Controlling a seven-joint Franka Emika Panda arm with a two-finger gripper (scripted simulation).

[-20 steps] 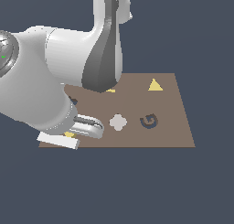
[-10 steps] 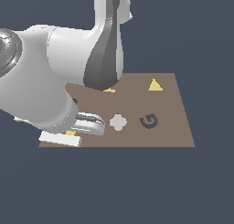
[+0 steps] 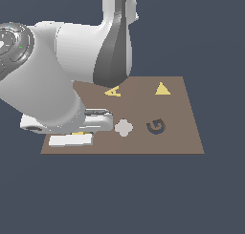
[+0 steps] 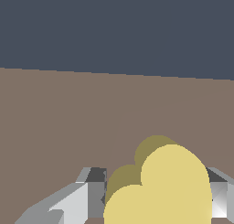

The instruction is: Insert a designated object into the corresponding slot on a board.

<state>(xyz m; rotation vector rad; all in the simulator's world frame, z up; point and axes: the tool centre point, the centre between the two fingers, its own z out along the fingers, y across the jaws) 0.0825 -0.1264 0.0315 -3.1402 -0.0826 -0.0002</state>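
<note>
The yellow heart [image 4: 160, 186] sits between my gripper's two grey fingers [image 4: 87, 191] in the wrist view, close above the brown board [image 4: 55, 118]. In the exterior view my gripper [image 3: 80, 134] is low over the board's front corner at that view's left, and only a yellow sliver of the heart [image 3: 80, 132] shows under the white hand. The fingers press on both sides of the heart. The dark heart-shaped slot is hidden, and the arm's bulk covers the left part of the board [image 3: 177, 132].
On the board lie a yellow letter A [image 3: 112, 91], a yellow triangle [image 3: 162, 89], a grey clover piece [image 3: 124, 128] and a dark G-shaped recess [image 3: 155, 126]. The arm's large white links hang over the board's left side.
The white hand has levelled out from a slight tilt and shifted a little toward the exterior view's right, with the heart still in it.
</note>
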